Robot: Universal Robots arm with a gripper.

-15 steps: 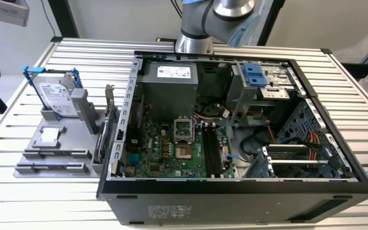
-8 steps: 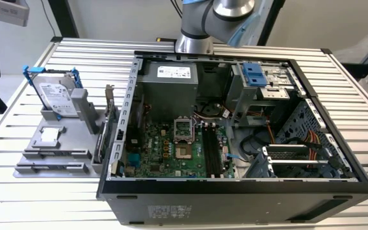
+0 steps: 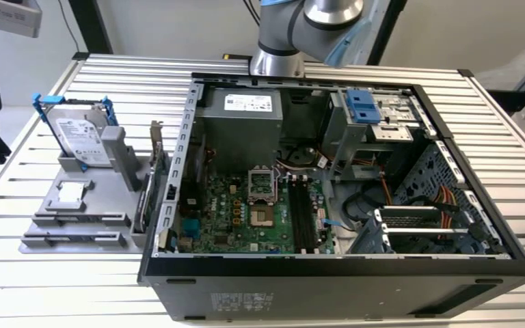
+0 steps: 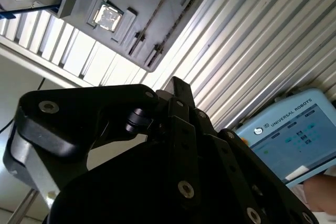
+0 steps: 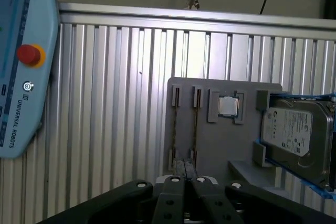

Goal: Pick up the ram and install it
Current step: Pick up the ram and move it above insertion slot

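While the tool [image 5: 186,166] hangs high over the grey fixture [image 5: 220,140], pressed together, pinching nothing; arm [image 3: 322,17] raised

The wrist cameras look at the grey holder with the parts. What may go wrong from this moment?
The gripper looks shut; lowered like this, it might press on the ram, which stands edge-up, instead of straddling it. The processor and the hard drive sit close beside it, so a sideways error might strike them.

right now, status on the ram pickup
fingers shut, empty. ram looks edge-on in grey tray slot, ungripped. hard drive sits at tray's other end.
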